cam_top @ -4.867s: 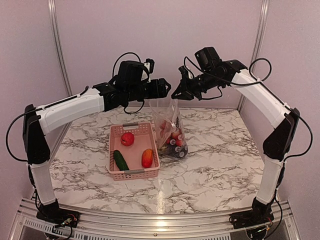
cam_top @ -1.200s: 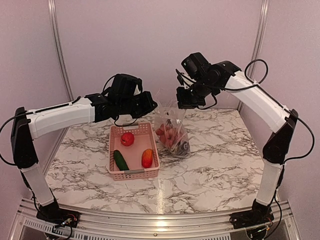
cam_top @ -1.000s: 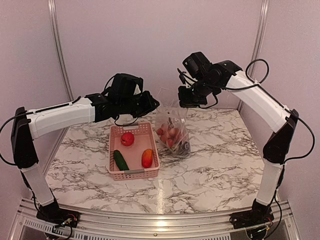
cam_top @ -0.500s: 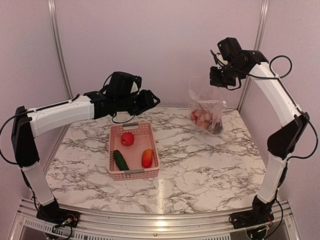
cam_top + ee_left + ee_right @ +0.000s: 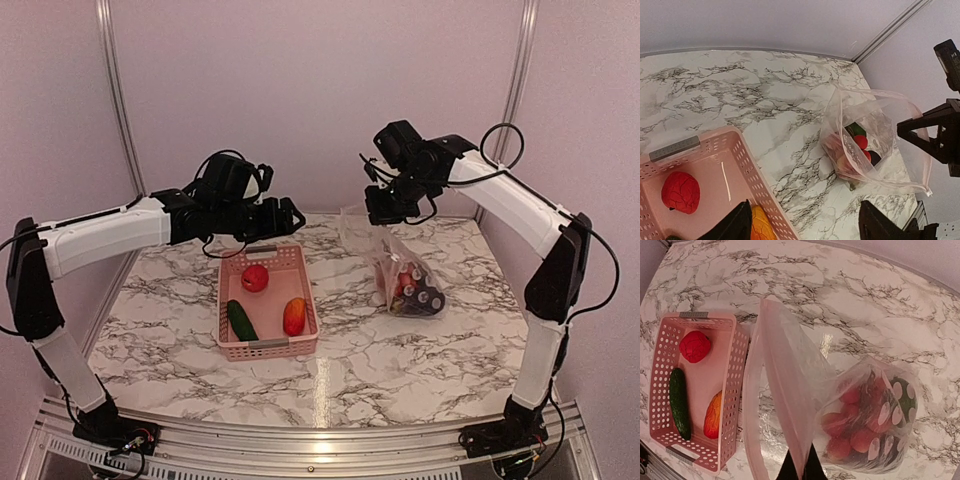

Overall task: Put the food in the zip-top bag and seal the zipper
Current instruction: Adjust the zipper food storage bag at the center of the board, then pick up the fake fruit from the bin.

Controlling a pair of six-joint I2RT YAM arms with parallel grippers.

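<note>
The clear zip-top bag (image 5: 404, 280) hangs from my right gripper (image 5: 378, 208), which is shut on one lip of its mouth. The bag's loaded bottom lies on the marble right of the basket. Red balls, a tan one and dark spotted pieces of food show through the zip-top bag (image 5: 860, 415). Its pale zipper (image 5: 748, 405) curves open beside my right gripper (image 5: 800, 471). My left gripper (image 5: 293, 216) hovers open above the basket's far end, apart from the bag (image 5: 865, 145). A red tomato (image 5: 254, 278), a dark green cucumber (image 5: 241, 320) and an orange-red fruit (image 5: 294, 316) lie in the basket.
The pink latticed basket (image 5: 228, 300) stands left of centre on the marble table (image 5: 400, 350). Metal frame posts rise at the back corners, with the back wall close behind both arms.
My left gripper opened, let go of the bag's mouth and drew back left. My right gripper swung the bag up to the right, then brought it back down onto the table.
</note>
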